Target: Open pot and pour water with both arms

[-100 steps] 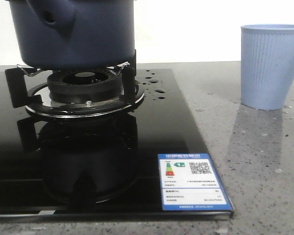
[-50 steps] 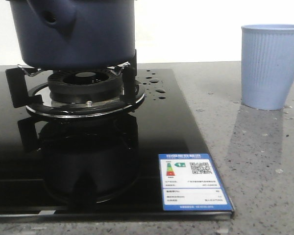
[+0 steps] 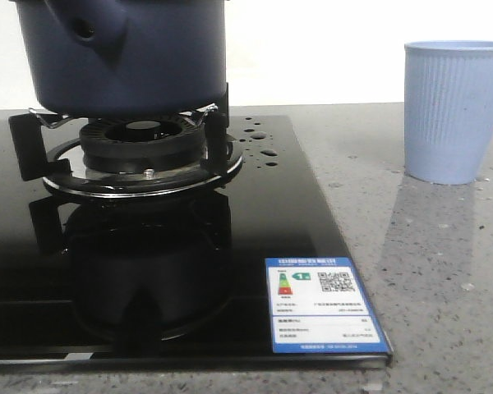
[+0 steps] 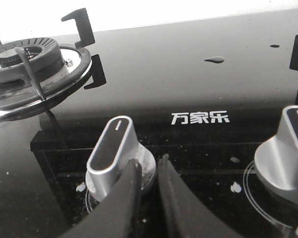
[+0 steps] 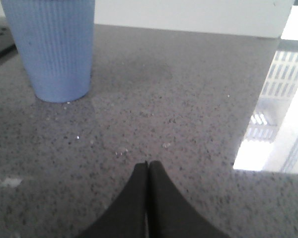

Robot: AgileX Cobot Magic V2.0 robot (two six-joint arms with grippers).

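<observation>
Grey stone counter (image 3: 427, 271) fills lower right of the front view, black glass hob (image 3: 296, 213) takes the left. Dark blue pot (image 3: 127, 53) sits on the burner stand (image 3: 140, 160), upper left of frame; its top is cut off, so lid on or off can't be told. Blue ribbed cup (image 3: 456, 111) stands upright at right edge, well apart from the pot; contents not visible. Water droplets (image 3: 259, 144) lie on the glass just right of the burner. Left gripper (image 4: 148, 171) is nearly pinched together, holding nothing, near a silver knob (image 4: 111, 151). Right gripper (image 5: 148, 168) clenched, empty, low over bare counter, cup at upper left. Fits either pre-pour or post-pour; droplets hint spill, not proof.
</observation>
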